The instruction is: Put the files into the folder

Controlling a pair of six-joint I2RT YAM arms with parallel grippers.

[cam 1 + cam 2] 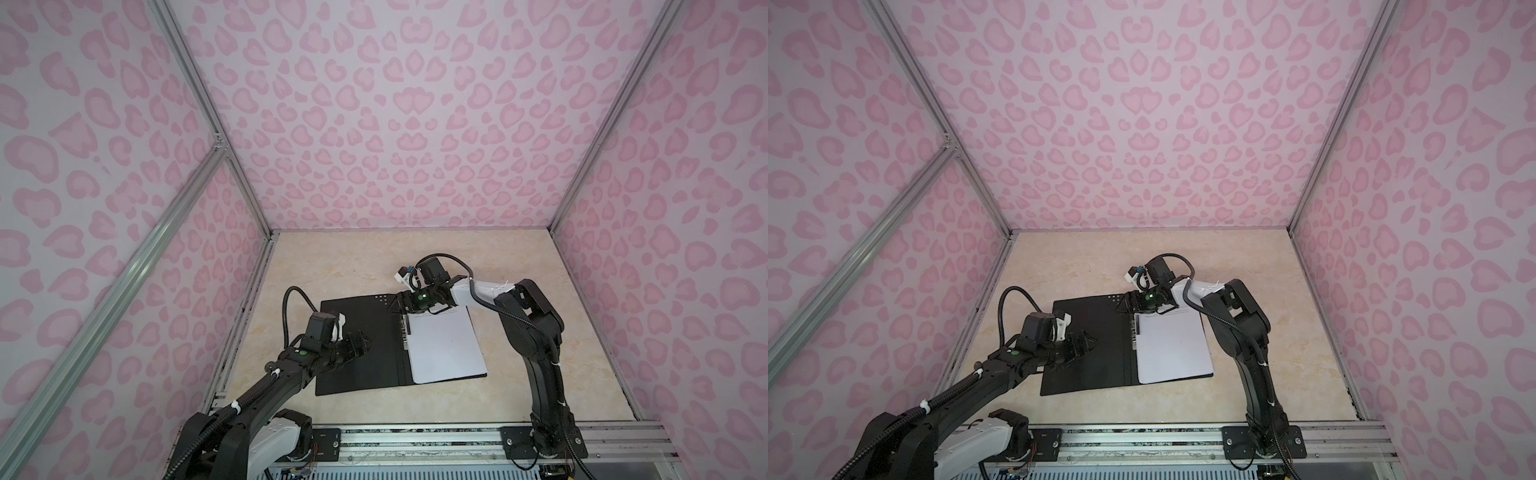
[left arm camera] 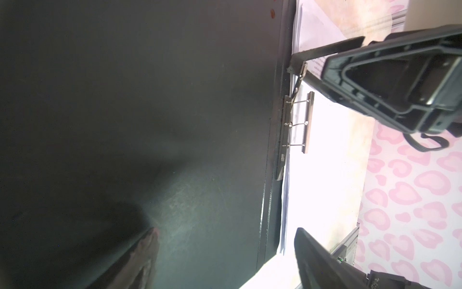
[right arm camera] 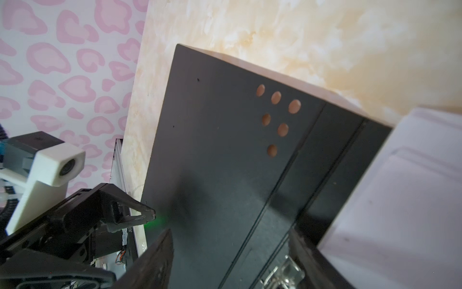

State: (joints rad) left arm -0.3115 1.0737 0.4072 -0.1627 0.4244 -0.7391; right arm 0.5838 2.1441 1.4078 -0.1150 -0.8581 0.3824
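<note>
The folder [image 1: 374, 365] lies open on the table, black inside up, in both top views. The files [image 1: 444, 345] are a white stack on its right half, beside the metal spine clip [image 1: 406, 328]. My left gripper [image 1: 366, 341] hovers open over the bare left flap [image 2: 150, 100], nothing between its fingers [image 2: 307, 247]. My right gripper [image 1: 395, 306] is open at the far end of the spine, its jaws standing either side of the spine creases by the clip's lever [image 3: 282, 272]. In the right wrist view the files [image 3: 400, 200] sit beside one finger. The clip [image 2: 297, 125] rests over the papers' edge.
Pink patterned walls [image 1: 395, 124] close in three sides of the beige marbled table [image 1: 332, 257]. An aluminium rail [image 1: 415, 440] with both arm bases runs along the front edge. Several round holes [image 3: 275, 115] pierce the folder's far corner.
</note>
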